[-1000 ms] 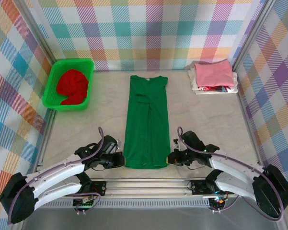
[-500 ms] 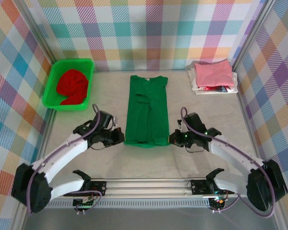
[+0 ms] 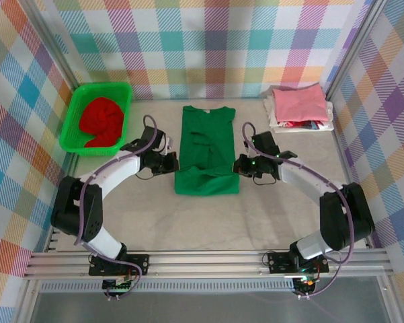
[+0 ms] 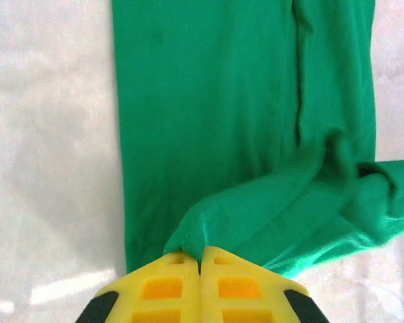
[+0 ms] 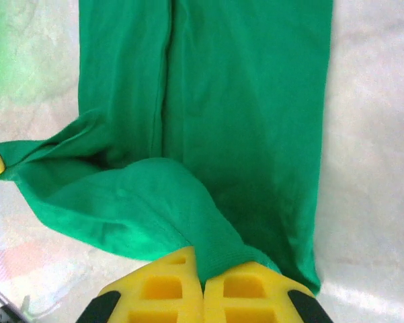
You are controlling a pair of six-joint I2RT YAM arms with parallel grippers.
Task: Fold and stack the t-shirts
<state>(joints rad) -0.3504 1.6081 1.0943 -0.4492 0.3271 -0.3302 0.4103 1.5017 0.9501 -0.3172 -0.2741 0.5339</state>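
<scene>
Both of my grippers are pinched fully shut on the hem of the long dark green cotton t-shirt point(image 3: 208, 134). The left gripper point(image 3: 173, 163) holds the corner on the shirt's 9 o'clock edge. The right gripper point(image 3: 238, 165) holds the corner on its 3 o'clock edge. In each wrist view a ridge of green cloth runs straight into the seam between my yellow pads point(image 4: 165, 289).

The shirt lies lengthwise in the middle of the pale bench point(image 3: 208, 222), collar toward 12 o'clock. Its near part is doubled over, with the fold line at 6 o'clock.

To fold it cleanly, I judge both corners should travel toward 12 o'clock level and at the same pace. They should stay far enough apart that the sagging cloth between them pulls flat. I should bring the hem down square, short of the collar edge, side edges matched, and lower it before letting go.

The folded pink cotton t-shirt point(image 3: 299, 102) tops the stack at 2 o'clock. A crumpled red cotton t-shirt point(image 3: 101, 121) sits in the bright green plastic basket point(image 3: 107, 85) at 10 o'clock.
</scene>
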